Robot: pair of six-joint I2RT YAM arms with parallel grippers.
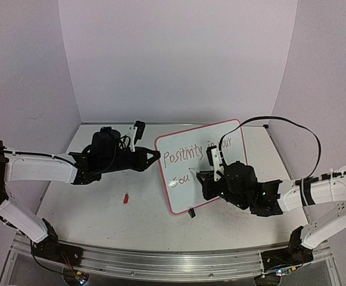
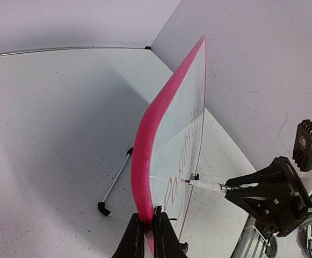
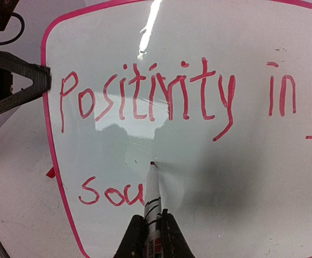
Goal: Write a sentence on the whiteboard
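Overhead view faces down; both close wrist views share the whiteboard.

Pink-framed whiteboard stands tilted, its left edge clamped in the left gripper. Red sentence reads "Positivity in your / Sou", ending just left of the right gripper.

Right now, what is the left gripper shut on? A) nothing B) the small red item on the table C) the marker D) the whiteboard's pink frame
D: the left gripper clamps the whiteboard by its pink frame; the right gripper holds the marker.
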